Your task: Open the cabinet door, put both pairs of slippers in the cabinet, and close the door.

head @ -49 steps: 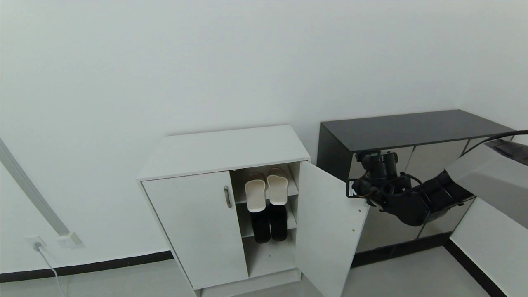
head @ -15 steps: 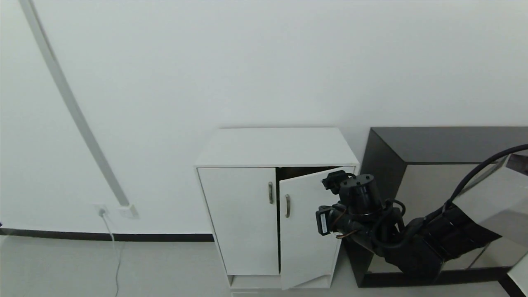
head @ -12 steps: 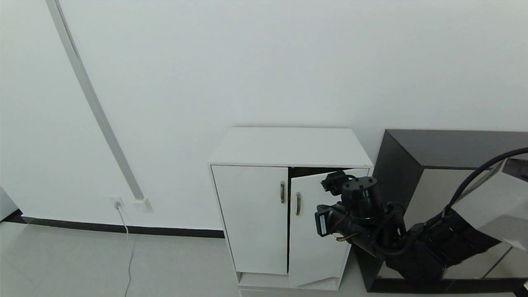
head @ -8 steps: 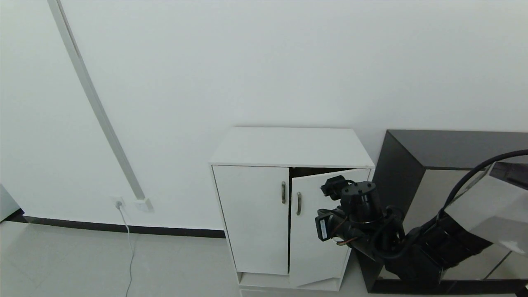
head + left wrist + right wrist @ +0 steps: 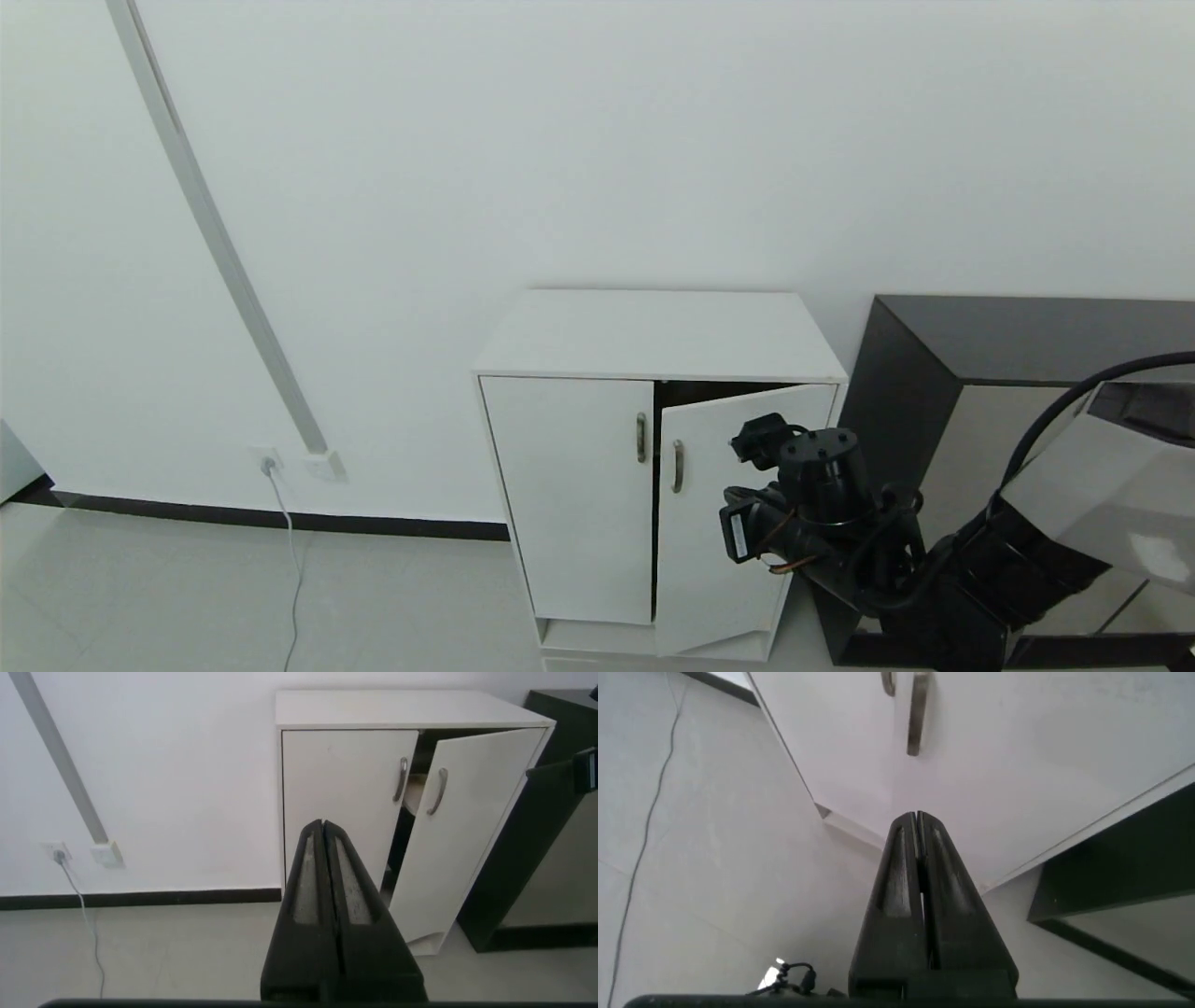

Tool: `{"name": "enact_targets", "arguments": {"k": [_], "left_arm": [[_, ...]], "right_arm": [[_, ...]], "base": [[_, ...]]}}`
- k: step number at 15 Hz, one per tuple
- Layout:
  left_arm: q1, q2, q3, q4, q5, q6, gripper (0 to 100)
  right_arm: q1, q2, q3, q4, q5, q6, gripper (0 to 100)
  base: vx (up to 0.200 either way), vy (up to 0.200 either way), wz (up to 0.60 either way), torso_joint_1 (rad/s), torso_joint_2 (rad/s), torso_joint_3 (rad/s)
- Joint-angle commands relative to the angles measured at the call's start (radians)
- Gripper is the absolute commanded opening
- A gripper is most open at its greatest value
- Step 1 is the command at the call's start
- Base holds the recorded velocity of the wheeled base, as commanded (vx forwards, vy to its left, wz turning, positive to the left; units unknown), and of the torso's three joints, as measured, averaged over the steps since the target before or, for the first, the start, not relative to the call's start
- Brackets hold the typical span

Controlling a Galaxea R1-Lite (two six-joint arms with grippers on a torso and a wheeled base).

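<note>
Cabinet (image 5: 653, 331): right door (image 5: 719, 532) ajar with a dark gap along its top edge, left door (image 5: 569, 504) shut. Right pincer (image 5: 918, 821) fingers pressed together, holding nothing, tip close to the ajar door's face, below its handle (image 5: 918, 714); can't tell if touching. Left pincer (image 5: 323, 826) also pressed together, empty, well back from the cabinet and pointing at it. Black sideboard (image 5: 1008, 327) just beside the right pincer's outer side. Wall outlet (image 5: 268, 459), cable (image 5: 297, 579) and conduit (image 5: 215, 233) well apart, beyond the left door
</note>
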Motion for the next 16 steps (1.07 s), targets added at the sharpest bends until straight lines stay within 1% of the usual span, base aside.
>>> {"name": "enact_targets", "arguments": {"k": [1,7,14,16], "left_arm": [[0.0,0.001,0.0,0.0,0.0,0.0,0],[0.0,0.001,0.0,0.0,0.0,-0.002,0],[0.0,0.001,0.0,0.0,0.001,-0.005,0],[0.0,0.001,0.0,0.0,0.001,-0.005,0]], "right_arm": [[0.004,0.014,0.002,-0.009,0.0,0.0,0],[0.01,0.028,0.011,-0.019,0.0,0.0,0],[0.008,0.066,0.002,-0.035,0.0,0.001,0],[0.005,0.103,-0.015,-0.073,0.0,0.001,0]], "base": [[0.2,0.0,0.0,-0.027,-0.01,-0.002],[0.2,0.0,0.0,0.006,0.0,0.002],[0.0,0.0,0.0,0.0,0.0,0.0],[0.0,0.0,0.0,0.0,0.0,0.0]]}}
